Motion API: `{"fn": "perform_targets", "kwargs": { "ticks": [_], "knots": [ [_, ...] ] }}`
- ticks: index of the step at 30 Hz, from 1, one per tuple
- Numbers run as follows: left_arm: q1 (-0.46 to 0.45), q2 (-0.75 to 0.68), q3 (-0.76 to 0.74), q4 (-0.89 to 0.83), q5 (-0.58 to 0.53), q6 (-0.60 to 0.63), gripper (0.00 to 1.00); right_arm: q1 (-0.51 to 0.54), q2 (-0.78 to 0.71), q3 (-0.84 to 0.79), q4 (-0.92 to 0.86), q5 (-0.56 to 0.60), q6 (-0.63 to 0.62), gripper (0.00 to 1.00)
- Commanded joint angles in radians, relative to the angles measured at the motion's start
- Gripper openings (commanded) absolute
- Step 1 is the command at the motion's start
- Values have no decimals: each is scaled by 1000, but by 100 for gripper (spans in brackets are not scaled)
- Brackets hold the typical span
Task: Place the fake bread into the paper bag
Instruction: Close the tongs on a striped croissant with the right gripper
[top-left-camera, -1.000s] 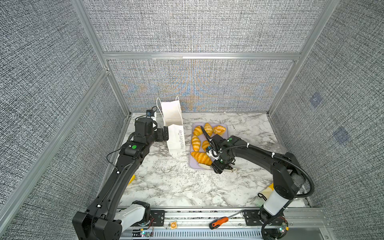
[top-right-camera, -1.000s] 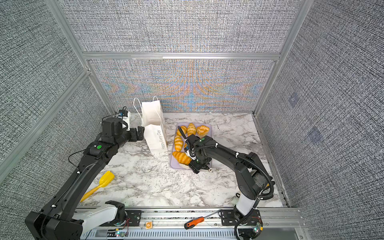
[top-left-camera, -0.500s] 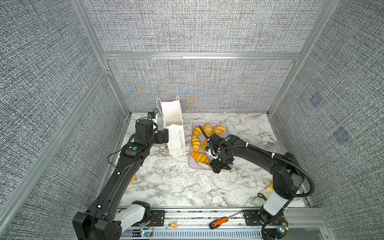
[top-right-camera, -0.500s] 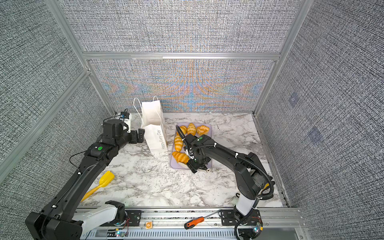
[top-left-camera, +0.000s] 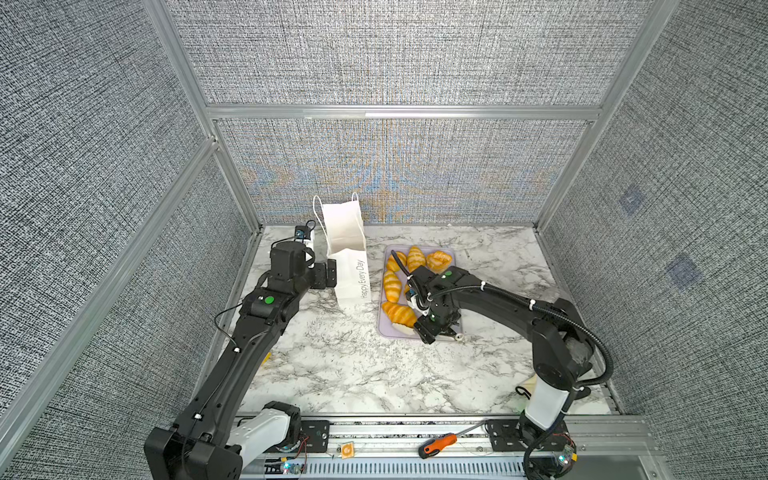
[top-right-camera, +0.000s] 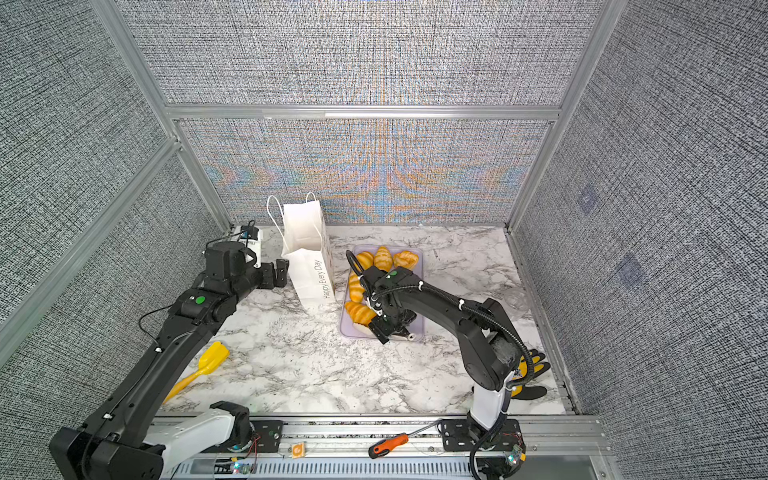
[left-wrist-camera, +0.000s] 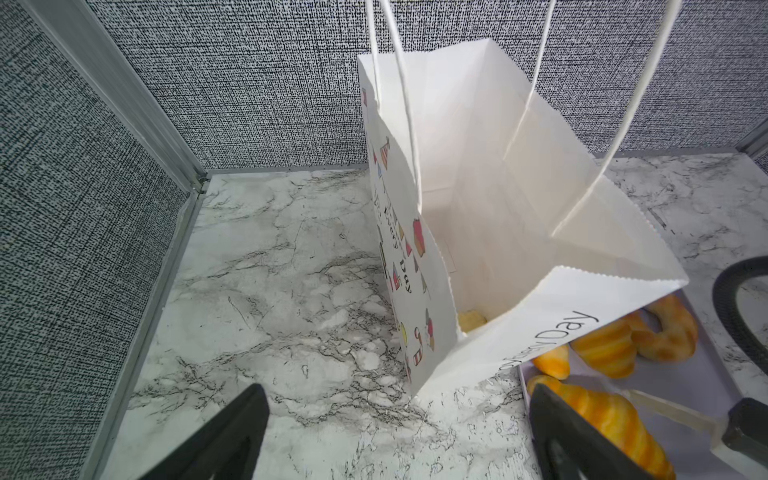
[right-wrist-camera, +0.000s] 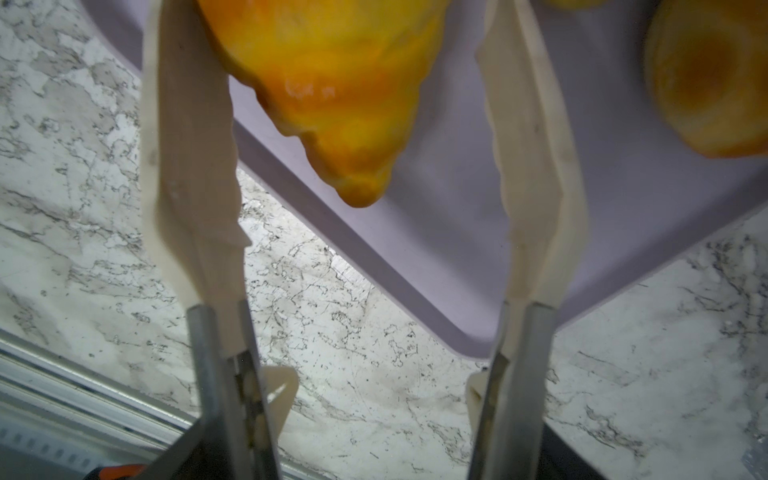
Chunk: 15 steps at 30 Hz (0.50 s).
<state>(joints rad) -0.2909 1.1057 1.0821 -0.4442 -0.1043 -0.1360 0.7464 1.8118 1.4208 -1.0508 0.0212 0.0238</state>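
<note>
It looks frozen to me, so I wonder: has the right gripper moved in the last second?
Yes, slightly. Against the lilac tray, the right gripper has edged left in both top views, toward the front croissant and the paper bag.

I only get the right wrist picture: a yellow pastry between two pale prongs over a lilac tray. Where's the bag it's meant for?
Observer: In both top views the paper bag stands open-mouthed just left of the lilac tray.
Operator: Anything inside it?
Observer: The left wrist view shows one yellowish piece at its bottom.
Operator: And the other arm?
Observer: The left tool hovers open beside the bag, gripping nothing.
</note>
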Motion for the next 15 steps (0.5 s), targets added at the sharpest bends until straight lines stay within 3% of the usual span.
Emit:
{"fn": "perform_targets", "kwargs": {
  "ticks": [1, 15],
  "knots": [
    [2, -5, 1, 12, -10, -1, 99, 4, 12, 20, -12, 16, 2, 80],
    [2, -7, 2, 5, -20, -11, 99, 28, 77, 72, -52, 46, 10, 79]
  ]
}}
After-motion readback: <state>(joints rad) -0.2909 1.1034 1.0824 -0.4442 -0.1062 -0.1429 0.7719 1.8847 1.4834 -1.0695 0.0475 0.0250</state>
